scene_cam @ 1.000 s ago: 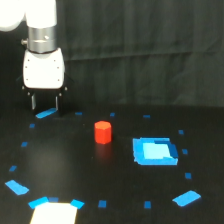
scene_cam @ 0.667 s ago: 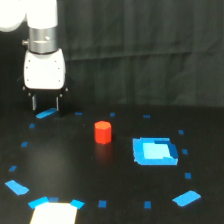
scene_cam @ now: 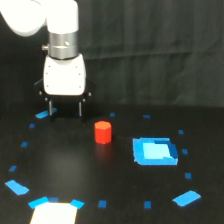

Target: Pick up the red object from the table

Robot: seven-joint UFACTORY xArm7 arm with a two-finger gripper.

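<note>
While the small bright red-orange faceted block (scene_cam: 103,132) is sitting upright and untouched on the broad flat black surface (scene_cam: 75,165), near its middle, the arm is closing the gap to it. The block is standing apart from everything: a large bright blue square patch (scene_cam: 154,151) is lying near it toward the exterior view's right, and small blue tape marks (scene_cam: 187,197) are ringing the area more loosely.

The white end effector (scene_cam: 65,110) is now hanging just behind the block and toward the exterior view's left, its two dark fingers (scene_cam: 80,108) pointing down and spread clearly wider than the block, with nothing between them. A second ago it was hovering well off toward the exterior view's left edge, beside the blue mark (scene_cam: 42,115) at the back; it has since been travelling sideways toward the block, while the block itself has not moved.

That shift is suggesting the approach is well under way but not finished: the fingers are not yet straddling the block. The remaining work, as I judge it, is a short move to centre over the block, a descent, and a closing pinch before any lift.
</note>
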